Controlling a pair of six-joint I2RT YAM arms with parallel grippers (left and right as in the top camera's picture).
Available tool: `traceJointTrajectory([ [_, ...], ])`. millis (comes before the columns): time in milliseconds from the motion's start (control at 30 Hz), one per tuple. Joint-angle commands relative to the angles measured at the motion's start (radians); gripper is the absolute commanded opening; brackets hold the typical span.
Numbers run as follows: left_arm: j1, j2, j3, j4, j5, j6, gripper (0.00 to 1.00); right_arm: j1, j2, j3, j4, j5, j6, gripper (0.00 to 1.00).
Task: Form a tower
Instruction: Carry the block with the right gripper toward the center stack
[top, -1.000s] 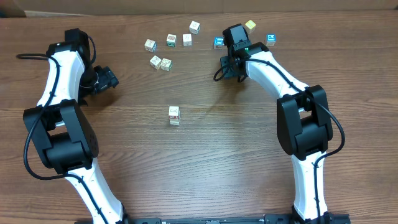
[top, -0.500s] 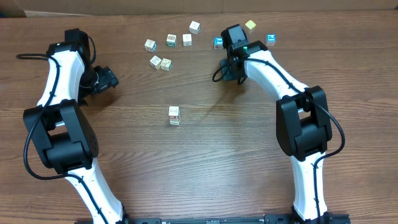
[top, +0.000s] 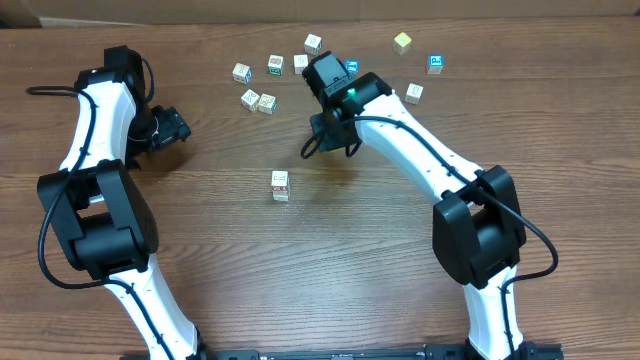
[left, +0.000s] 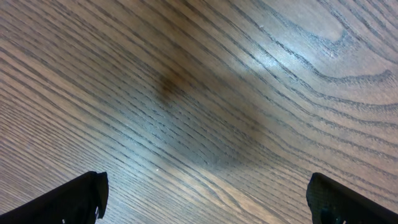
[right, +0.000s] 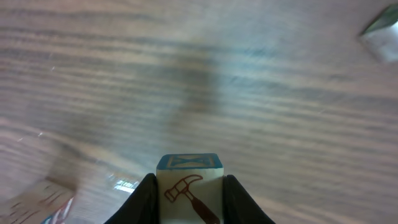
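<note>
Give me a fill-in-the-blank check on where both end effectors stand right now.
The right end effector is shut on a cube printed with a ____.
The left end effector is ____ above the table.
The ____ stands alone mid-table, touched by neither end effector.
Missing: hammer; open; tower.

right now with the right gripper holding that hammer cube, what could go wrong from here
The tower is one cube wide, so an off-centre placement or a bump could topple it.
The hammer cube sticks out past the fingers of the right gripper; it may tilt or slip on contact.
The right wrist view is blurred, suggesting speed, which could make the set-down rough.
</note>
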Motion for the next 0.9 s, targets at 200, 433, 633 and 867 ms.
traceJointTrajectory([
  [200,-0.007,0.012,0.002,0.000,-0.005,0.012,1.00,0.005,-0.022,-0.077,0.010,-0.046,0.054,0.25],
  [433,-0.007,0.012,0.002,0.000,-0.005,0.012,1.00,0.005,-0.022,-0.093,0.014,-0.046,0.053,0.33],
  [633,-0.007,0.012,0.002,0.000,-0.005,0.011,1.00,0.005,-0.022,-0.094,0.011,-0.046,0.053,0.46],
  [867,-0.007,0.012,0.002,0.000,-0.005,0.012,1.00,0.003,-0.022,-0.093,0.042,-0.066,0.053,1.00],
])
